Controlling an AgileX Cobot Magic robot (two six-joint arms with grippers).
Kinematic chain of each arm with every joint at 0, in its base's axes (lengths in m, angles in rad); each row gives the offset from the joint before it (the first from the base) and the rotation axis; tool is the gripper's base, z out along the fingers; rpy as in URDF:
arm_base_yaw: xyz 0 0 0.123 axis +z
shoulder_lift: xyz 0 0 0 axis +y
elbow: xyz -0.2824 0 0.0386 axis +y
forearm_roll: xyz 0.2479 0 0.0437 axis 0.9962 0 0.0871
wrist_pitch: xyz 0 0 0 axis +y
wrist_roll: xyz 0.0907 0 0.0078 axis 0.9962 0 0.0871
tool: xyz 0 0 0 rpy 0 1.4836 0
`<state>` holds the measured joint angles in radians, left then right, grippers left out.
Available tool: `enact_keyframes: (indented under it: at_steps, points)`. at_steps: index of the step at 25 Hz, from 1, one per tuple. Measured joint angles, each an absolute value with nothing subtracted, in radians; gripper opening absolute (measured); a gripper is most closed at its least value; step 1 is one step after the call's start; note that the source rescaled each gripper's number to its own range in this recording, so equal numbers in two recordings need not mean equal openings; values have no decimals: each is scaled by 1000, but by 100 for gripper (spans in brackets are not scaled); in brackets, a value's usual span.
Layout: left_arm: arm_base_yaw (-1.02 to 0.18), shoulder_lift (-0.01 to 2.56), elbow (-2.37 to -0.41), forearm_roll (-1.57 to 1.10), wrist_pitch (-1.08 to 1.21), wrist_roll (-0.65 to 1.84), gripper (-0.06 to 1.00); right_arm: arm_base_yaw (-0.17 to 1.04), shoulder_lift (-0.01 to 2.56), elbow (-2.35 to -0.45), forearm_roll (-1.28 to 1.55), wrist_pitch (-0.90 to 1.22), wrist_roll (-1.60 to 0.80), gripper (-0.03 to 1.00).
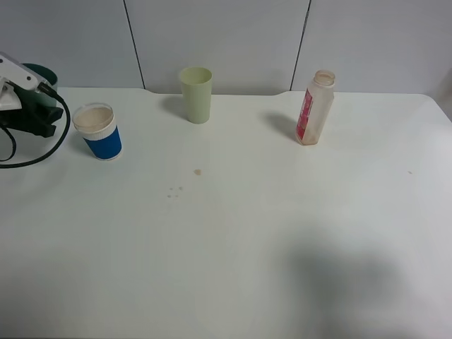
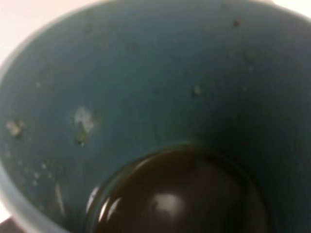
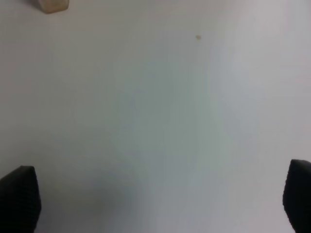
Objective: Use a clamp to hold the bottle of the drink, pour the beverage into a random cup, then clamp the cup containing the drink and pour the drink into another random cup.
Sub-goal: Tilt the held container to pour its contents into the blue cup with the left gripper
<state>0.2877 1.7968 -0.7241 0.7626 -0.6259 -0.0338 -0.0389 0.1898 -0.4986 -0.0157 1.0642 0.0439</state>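
Note:
At the far left my left gripper (image 1: 34, 99) is shut on the pale teal cup containing the drink (image 1: 44, 72), of which the rim and part of the side show. The left wrist view looks into that cup (image 2: 146, 82), with dark reddish-brown beverage (image 2: 180, 194) pooled at its bottom. Just right of it stands the blue-banded white cup (image 1: 99, 132). The bottle (image 1: 316, 107) with the pink-red label is upright and uncapped at the back right, held by nothing. My right gripper (image 3: 159, 194) hangs wide open over bare table, and the bottle's base (image 3: 51, 5) is at the frame's edge.
A taller pale yellow-green cup (image 1: 196, 93) stands at the back centre. Small brown drips (image 1: 198, 171) mark the white table (image 1: 240, 240) in front of it. A black cable (image 1: 49, 152) loops from the left arm. A wall runs along the table's far edge.

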Motion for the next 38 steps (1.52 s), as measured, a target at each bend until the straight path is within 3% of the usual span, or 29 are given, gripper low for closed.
enact_keyframes:
  at_steps: [38]
  points:
    - [244, 1794, -828, 937, -413, 151, 0, -39, 190, -499, -16, 1064, 44, 100]
